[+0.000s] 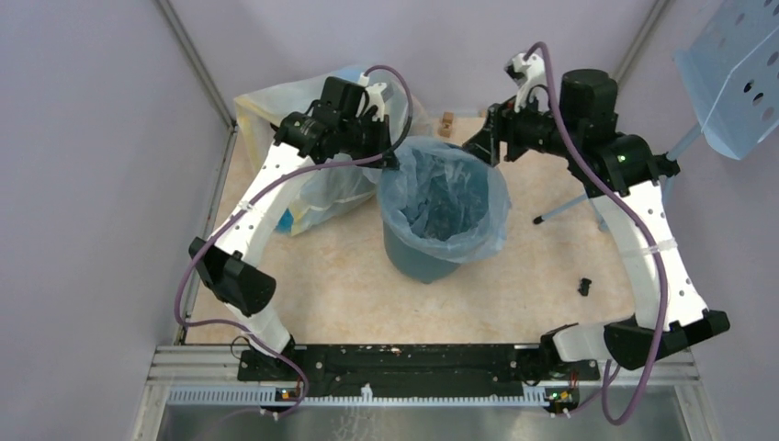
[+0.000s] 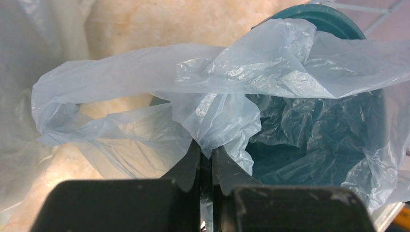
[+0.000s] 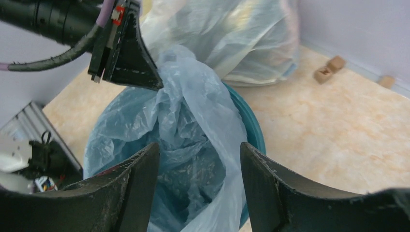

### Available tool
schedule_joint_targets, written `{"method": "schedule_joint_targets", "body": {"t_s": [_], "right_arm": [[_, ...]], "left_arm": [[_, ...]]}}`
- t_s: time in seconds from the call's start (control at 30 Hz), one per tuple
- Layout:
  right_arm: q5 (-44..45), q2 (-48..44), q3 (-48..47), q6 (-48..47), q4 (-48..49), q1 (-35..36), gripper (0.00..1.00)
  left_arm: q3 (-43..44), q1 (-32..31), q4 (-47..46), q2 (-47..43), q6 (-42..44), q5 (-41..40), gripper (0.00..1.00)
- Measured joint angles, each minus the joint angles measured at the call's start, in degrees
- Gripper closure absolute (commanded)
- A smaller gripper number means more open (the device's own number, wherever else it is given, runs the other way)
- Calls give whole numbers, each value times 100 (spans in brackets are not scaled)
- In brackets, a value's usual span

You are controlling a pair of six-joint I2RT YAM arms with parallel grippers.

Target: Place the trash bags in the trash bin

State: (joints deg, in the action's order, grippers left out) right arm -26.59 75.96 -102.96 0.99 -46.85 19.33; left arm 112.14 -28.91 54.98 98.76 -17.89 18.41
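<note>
Trash bags (image 1: 445, 197): one pale-blue liner sits inside the trash bin (image 1: 418, 262), mouth facing up, long axis vertical along the bin's own upright axis. The bin stands mid-table (image 1: 349, 303). The liner's edge drapes over the bin lip for most of the circumference.

Left side: the left gripper (image 1: 390, 158) is at the 10 o'clock point of the bin rim. Its fingers are pressed together, with a fold of liner film clamped between them. A large yellowish bag (image 1: 276, 101) lies behind this arm at 10 o'clock on the table.

Right side: the right gripper (image 1: 491, 147) is at the 1 o'clock point of the rim, fingers spread apart, holding nothing. A wooden block (image 1: 447, 122) lies at 12 o'clock beyond the bin.

View differences:
- Left wrist view: shows the pinch at the left gripper (image 2: 206, 152) and a loose band of liner (image 2: 232, 77) stretched crosswise; the bare teal rim (image 2: 329, 14) is exposed at 1 o'clock. The top view hides both.
- Right wrist view: shows the right gripper (image 3: 198, 147) with a raised ridge of liner (image 3: 193, 96) beyond the gap, peaking at the left gripper (image 3: 145, 82).
</note>
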Motion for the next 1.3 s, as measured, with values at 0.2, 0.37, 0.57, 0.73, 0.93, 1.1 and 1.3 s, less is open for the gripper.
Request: {"method": "schedule_joint_targets", "body": {"t_s": [0.2, 0.37, 0.57, 0.73, 0.93, 1.1, 1.3], "right_arm": [[42, 490, -323, -564, -540, 726, 43], [256, 573, -358, -876, -826, 966, 52], [568, 573, -361, -1027, -944, 979, 57], [820, 573, -332, -1049, -960, 979, 59], [1003, 575, -197, -1095, -975, 979, 61], [1130, 577, -125, -1084, -946, 979, 62], [1244, 579, -87, -1027, -828, 979, 100]], "left_arm": [[-31, -2, -2, -26, 26, 501, 100], [-44, -2, -7, -26, 31, 625, 100], [-144, -2, -15, -81, 31, 621, 100], [-201, -2, -11, -177, 55, 625, 100], [-203, -2, -11, -289, 98, 625, 100], [-203, -2, -9, -313, 162, 638, 100], [-212, -2, -9, -313, 275, 752, 100]]}}
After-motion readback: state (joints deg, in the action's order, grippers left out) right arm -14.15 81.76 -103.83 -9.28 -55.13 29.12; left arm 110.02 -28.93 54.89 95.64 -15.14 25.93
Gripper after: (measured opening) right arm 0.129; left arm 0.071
